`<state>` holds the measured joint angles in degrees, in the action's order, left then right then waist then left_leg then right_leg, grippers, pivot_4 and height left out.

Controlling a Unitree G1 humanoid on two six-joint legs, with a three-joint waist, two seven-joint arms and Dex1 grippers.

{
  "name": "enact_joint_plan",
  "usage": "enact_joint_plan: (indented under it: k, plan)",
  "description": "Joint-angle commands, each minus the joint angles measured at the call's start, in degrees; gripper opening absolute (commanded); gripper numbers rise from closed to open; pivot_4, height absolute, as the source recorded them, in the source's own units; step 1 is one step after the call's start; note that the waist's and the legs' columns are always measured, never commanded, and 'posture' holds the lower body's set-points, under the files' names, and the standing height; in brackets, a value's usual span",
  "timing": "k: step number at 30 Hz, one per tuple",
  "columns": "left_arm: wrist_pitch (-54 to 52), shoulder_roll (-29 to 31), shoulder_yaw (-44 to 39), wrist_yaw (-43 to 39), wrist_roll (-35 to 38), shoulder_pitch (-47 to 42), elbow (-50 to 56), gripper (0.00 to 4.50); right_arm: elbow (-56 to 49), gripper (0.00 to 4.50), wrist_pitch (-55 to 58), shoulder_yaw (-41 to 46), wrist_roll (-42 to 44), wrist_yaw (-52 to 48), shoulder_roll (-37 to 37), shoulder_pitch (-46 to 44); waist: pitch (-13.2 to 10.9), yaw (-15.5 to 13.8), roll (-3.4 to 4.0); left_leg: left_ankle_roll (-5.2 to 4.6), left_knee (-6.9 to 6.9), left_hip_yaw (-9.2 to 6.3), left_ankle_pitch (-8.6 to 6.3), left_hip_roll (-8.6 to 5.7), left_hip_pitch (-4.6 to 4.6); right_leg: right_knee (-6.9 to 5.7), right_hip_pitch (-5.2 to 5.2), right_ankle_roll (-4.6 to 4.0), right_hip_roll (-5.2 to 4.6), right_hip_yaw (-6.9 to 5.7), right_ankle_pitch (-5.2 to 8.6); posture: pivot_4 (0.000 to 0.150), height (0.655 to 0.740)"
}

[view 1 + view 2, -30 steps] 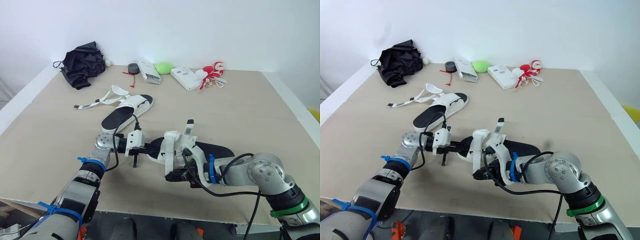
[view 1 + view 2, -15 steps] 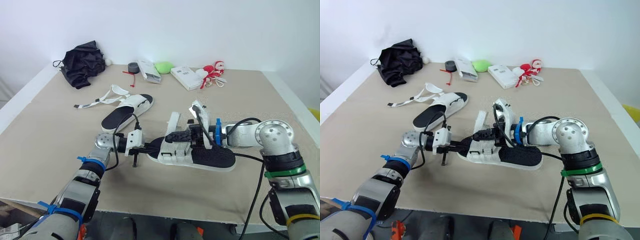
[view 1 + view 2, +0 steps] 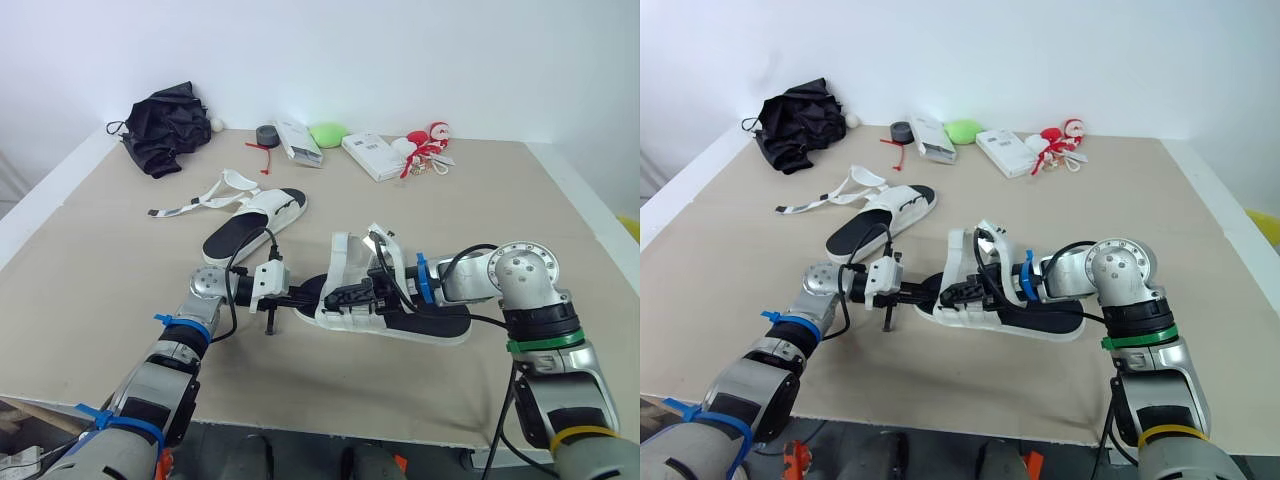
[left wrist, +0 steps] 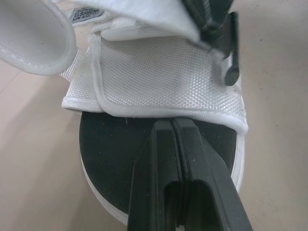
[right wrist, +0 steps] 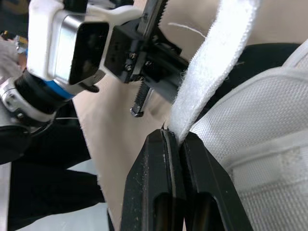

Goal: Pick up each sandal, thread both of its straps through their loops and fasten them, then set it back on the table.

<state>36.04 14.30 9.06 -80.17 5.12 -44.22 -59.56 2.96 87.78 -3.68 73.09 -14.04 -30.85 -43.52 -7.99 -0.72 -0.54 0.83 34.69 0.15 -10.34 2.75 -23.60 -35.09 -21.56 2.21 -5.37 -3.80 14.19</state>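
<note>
The near sandal (image 3: pixel 432 317), black footbed with white straps, lies flat mid-table, toe toward my left arm. My left gripper (image 3: pixel 306 297) is shut, its fingers (image 4: pixel 169 144) lying over the toe of the footbed just short of the front strap. My right gripper (image 5: pixel 172 137) reaches in from the heel side and is shut on a white strap (image 5: pixel 214 72) that rises from the front upper; that strap (image 3: pixel 342 262) stands upright. A second sandal (image 3: pixel 262 219) lies farther back to the left with its straps (image 3: pixel 205 200) loose on the table.
Along the far edge sit a black bundle (image 3: pixel 165 128), a tape roll (image 3: pixel 266 134), a white box (image 3: pixel 298 143), a green object (image 3: pixel 326 135), another white box (image 3: pixel 371 156) and a red-and-white toy (image 3: pixel 425 148). The table's front edge (image 3: pixel 330 420) is close.
A second ago my right gripper was at the near side of the sandal's white upper. The arm swung round to the heel side, the sandal still lies flat, and the gripper has closed on the strap. Left arm unmoved.
</note>
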Motion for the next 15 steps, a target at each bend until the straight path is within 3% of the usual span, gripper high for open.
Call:
enact_joint_plan:
  k: [1,7,11,15]
  plan:
    - [-2.83,1.47,3.79,0.90,-5.89,5.25,-5.56,0.00,-2.34,0.04,2.46,0.67,-1.30,-1.57,0.57,0.46,0.03,0.00,0.04,0.01,0.00,0.00,-0.01,0.00,0.00,0.00,0.00,0.00,0.00,0.00,0.00,0.150,0.7400]
    - [-2.95,1.45,3.72,1.07,-5.84,5.17,-5.53,0.00,-3.18,0.04,2.93,-0.31,-6.37,-3.75,0.43,1.42,0.13,0.00,0.12,0.10,0.00,0.00,-0.06,-0.01,0.01,0.00,0.00,0.00,0.00,0.00,0.00,0.150,0.7400]
    - [-2.95,1.54,3.67,0.92,-5.72,5.40,-5.36,0.00,-8.85,0.04,-0.96,-6.70,-13.10,-7.37,-2.85,2.52,0.17,0.01,0.16,0.11,0.00,-0.01,-0.08,-0.02,0.00,0.00,0.00,0.00,0.00,0.00,0.00,0.150,0.7400]
    - [-2.99,1.63,3.58,0.84,-5.63,5.42,-5.37,0.00,-11.39,0.04,-1.27,-7.58,-13.17,-13.44,-4.11,2.40,0.31,0.01,0.10,0.14,-0.01,-0.04,-0.10,-0.01,0.03,0.00,0.00,-0.01,-0.01,0.00,0.02,0.150,0.7400]
